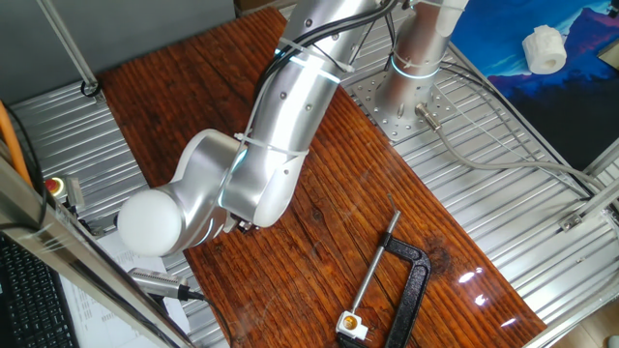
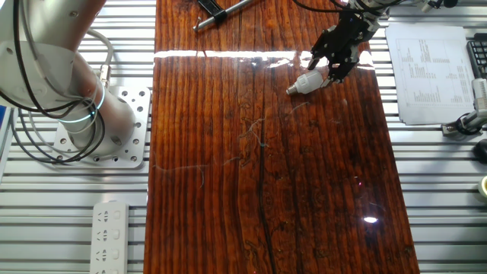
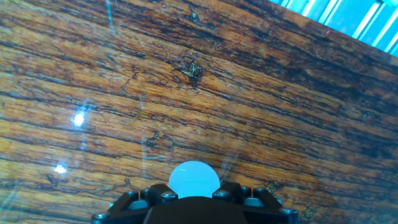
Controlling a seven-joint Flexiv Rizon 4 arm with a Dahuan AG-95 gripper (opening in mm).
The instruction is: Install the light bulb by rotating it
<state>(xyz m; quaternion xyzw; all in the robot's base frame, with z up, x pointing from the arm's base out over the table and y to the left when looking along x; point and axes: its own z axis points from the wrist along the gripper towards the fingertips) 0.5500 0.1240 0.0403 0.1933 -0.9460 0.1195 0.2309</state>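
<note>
The light bulb (image 2: 306, 82) is small and white, with its greyish screw base pointing left and slightly down, just above the wooden tabletop at the far right. My black gripper (image 2: 324, 70) is shut on its dome end. In the hand view the bulb's rounded dome (image 3: 194, 179) shows bluish-white between the two black fingers (image 3: 140, 200) at the bottom edge, with the gripper (image 3: 194, 198) closed around it. In one fixed view the arm's elbow hides the gripper and the bulb.
A black clamp (image 1: 411, 280) lies on the wooden board (image 1: 329, 222), with a small white and yellow piece (image 1: 352, 326) at its screw end. The clamp's end also shows in the other fixed view (image 2: 219, 10). A bigger white lumpy piece (image 1: 544, 48) sits off the board. Papers (image 2: 430, 72) lie beside the board.
</note>
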